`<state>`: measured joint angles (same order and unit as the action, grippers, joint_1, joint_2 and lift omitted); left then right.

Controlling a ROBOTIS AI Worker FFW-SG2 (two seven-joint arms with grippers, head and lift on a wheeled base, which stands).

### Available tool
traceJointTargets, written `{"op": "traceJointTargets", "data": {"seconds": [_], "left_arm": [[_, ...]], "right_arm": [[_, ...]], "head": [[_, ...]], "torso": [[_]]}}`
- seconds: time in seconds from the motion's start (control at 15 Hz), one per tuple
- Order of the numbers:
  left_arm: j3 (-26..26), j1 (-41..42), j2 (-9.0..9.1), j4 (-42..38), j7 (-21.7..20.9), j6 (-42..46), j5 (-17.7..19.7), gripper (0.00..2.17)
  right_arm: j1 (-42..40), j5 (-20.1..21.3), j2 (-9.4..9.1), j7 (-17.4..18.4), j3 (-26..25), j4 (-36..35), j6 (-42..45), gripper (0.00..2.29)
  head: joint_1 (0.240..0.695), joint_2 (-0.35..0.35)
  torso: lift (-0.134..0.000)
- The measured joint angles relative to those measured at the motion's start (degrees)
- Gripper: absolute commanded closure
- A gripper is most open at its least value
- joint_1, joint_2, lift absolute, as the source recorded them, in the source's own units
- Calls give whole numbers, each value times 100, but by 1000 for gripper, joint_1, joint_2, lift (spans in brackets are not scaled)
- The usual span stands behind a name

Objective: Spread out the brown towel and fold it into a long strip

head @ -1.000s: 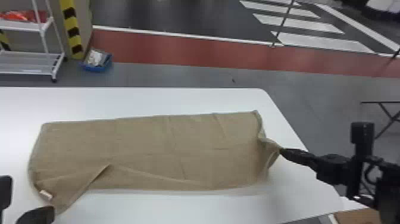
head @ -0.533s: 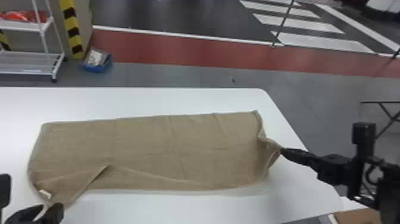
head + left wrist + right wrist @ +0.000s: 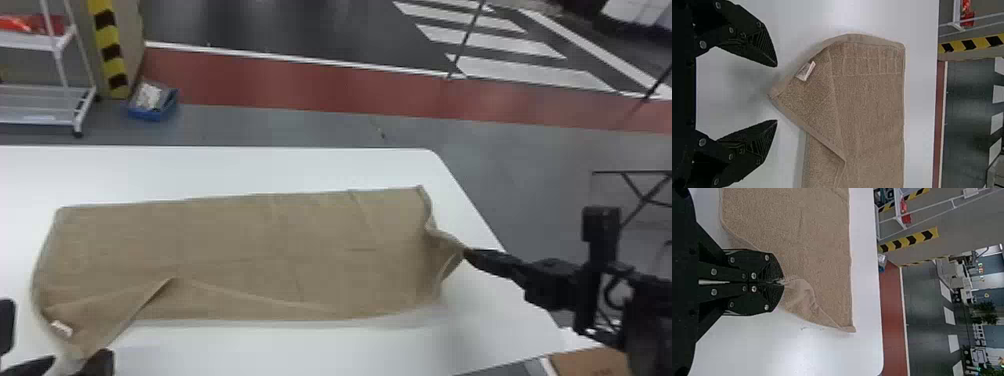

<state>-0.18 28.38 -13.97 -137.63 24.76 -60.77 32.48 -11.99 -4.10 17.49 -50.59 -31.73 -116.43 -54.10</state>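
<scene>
Grey floor with a red band and white crossing stripes lies behind the white table (image 3: pixel 250 167), and a blue box (image 3: pixel 154 110) stands on it near a shelf (image 3: pixel 30 102). On the table top is the brown towel (image 3: pixel 250 240), flat for the most part, in front of the robot. The right gripper (image 3: pixel 782 282) is closed, with the towel's near right corner pinched between its fingertips, and the cloth makes small wrinkles there. The left gripper (image 3: pixel 775 93) is wide open and holds nothing; the near left corner points into its gap, beside a small white label (image 3: pixel 806 71).

I judge that the spreading is mostly done and the lengthwise fold is being prepared. The next move asks the left gripper to close on its corner (one layer or two, I cannot tell which is wanted). Then both grippers should pull the near corners apart to straighten the near edge, and the right one should let go. If the edge stays crooked, the strip may come out twisted.

Its long axis runs from left to right of the robot, nearly parallel to the table's far edge, with the right end slightly farther away. At the left, the near corner sticks out toward the robot like a triangle.
</scene>
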Motion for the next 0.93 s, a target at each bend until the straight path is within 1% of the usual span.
{"op": "traceJointTargets", "data": {"seconds": [0.13,0.2,0.27,0.33,0.4,0.47,0.67,0.8,0.93], "left_arm": [[-1,-55,0,116,-10,-1,-1,734],[-1,-72,0,153,-13,-1,-1,1038],[1,-82,0,170,-4,-1,1,1119],[9,-86,0,166,38,-1,12,1487],[30,-86,0,125,82,-1,32,1754],[60,-81,0,84,131,-2,61,1831],[206,-9,-5,-286,241,-209,123,1831],[338,28,-14,-704,248,-814,114,1831],[509,49,-19,-1175,290,-1607,109,1831]], "right_arm": [[-5,-10,0,-9,-5,-18,0,1359],[-5,-13,0,-12,-7,-28,0,1359],[-5,-14,0,-13,-9,-34,0,1362],[-6,-14,0,-13,-12,-37,0,1359],[-9,-13,-2,-13,-18,-42,0,1359],[-15,-14,-5,-13,-30,-45,0,1362],[-33,-49,-9,-39,-140,-66,12,1362],[-44,-74,-9,-91,-266,-119,18,1359],[-133,-81,-9,-122,-374,-311,18,1362]], "head": [[695,-274],[695,-272],[695,-271],[695,-268],[695,-266],[695,-264],[695,-261],[695,-272],[695,-276]], "torso": [[-125],[-125],[-125],[-125],[-125],[-125],[-125],[-125],[-125]]}}
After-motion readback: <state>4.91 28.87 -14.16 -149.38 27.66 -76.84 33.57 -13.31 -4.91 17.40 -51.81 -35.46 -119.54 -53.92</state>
